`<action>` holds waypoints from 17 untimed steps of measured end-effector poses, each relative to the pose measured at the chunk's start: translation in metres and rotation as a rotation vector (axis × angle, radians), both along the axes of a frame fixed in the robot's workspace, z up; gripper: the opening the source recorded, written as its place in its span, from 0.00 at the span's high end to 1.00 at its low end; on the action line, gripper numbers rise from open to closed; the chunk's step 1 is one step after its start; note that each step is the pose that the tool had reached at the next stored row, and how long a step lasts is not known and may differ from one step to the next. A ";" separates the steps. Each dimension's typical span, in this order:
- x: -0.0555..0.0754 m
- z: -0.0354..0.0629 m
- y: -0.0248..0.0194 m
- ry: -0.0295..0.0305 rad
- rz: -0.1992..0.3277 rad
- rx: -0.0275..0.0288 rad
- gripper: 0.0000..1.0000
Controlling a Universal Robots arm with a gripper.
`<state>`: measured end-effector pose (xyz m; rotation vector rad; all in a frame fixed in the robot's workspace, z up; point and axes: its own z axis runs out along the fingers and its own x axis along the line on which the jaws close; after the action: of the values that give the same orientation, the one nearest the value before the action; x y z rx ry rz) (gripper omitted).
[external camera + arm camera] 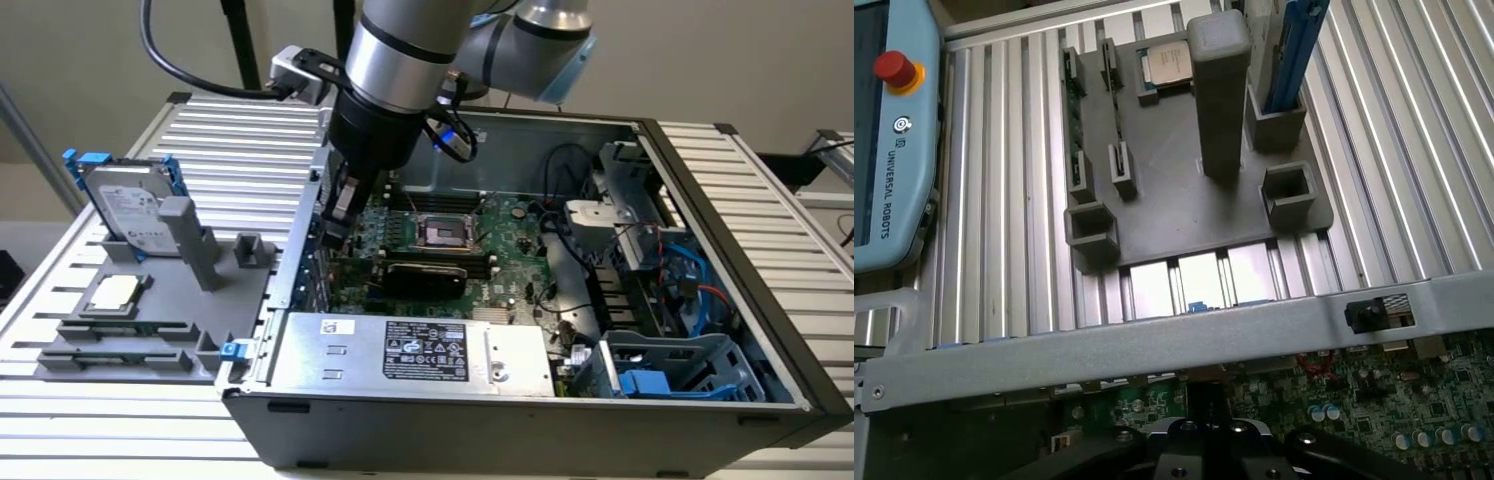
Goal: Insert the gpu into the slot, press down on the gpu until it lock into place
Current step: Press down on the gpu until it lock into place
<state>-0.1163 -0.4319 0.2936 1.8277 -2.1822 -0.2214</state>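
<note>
The gpu (420, 273), a flat black card with a dark shroud, stands across the green motherboard (514, 225) inside the open case, just in front of the CPU socket (447, 232). The blue slot is hidden under the card. My gripper (340, 215) hangs inside the case by its wall on the exterior view's left, above and beside that end of the gpu, apart from it. In the wrist view the gripper's black base (1199, 448) sits over the motherboard (1374, 400), just inside the case rim (1154, 340).
A silver power-supply box (414, 350) fills the case's front. Cables and a blue drive cage (667, 375) crowd its right. Outside, a grey fixture (134, 320) holds a hard drive with blue clips (131, 205) and a CPU (1169, 62). A teach pendant (889, 130) lies on the slatted table.
</note>
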 end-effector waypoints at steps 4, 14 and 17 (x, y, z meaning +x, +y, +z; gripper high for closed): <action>0.000 0.0001 0.0009 0.0001 0.000 -0.0002 0.89; 0.000 0.0000 0.0047 -0.0006 -0.001 -0.0001 0.89; -0.001 0.0000 0.0052 -0.0006 -0.002 -0.0001 0.89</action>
<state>-0.1176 -0.4267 0.2937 1.8260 -2.1843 -0.2211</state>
